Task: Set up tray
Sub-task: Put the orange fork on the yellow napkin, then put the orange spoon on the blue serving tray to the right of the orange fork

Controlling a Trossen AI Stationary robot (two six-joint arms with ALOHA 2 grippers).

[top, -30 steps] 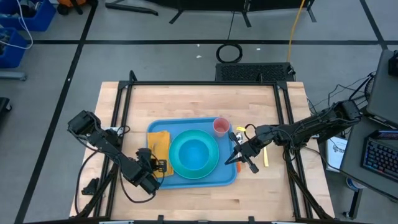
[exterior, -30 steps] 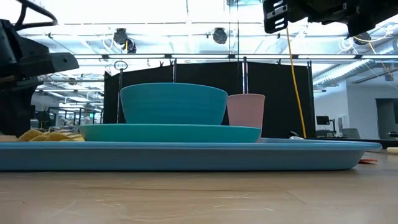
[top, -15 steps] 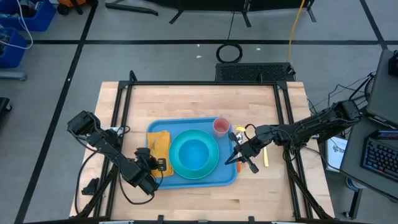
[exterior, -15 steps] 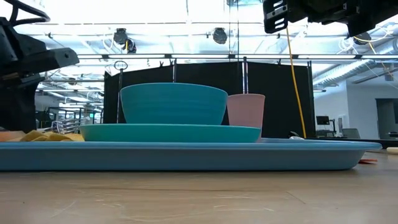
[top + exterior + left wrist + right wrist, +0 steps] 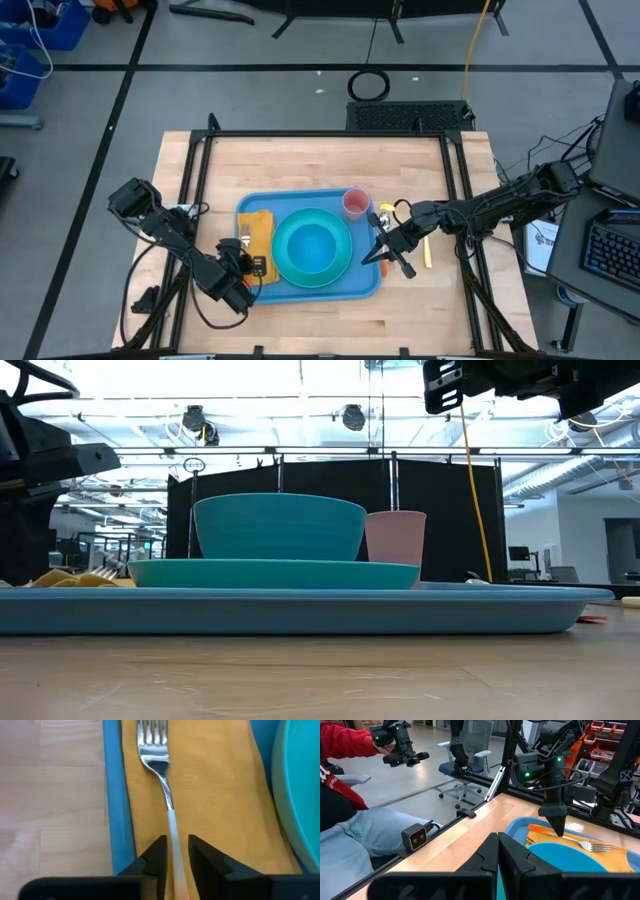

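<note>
The light-blue tray (image 5: 320,292) lies mid-table. It carries an orange napkin (image 5: 260,232) at its left end, a teal plate (image 5: 345,262) with a teal bowl (image 5: 312,247), and a pink cup (image 5: 355,204). A fork (image 5: 159,760) with an orange handle lies flat along the napkin, tines toward the far edge. My left gripper (image 5: 175,857) points steeply down over the fork's handle end. It is open, with one finger on either side of the handle. My right gripper (image 5: 497,845) hovers level above the tray's right edge (image 5: 375,255), shut and holding nothing.
A yellow-handled utensil (image 5: 426,252) and a small orange piece (image 5: 384,268) lie on the wood right of the tray. Black frame rails (image 5: 200,190) run along the table's sides. A person's red sleeve (image 5: 345,745) shows beyond the table's near side.
</note>
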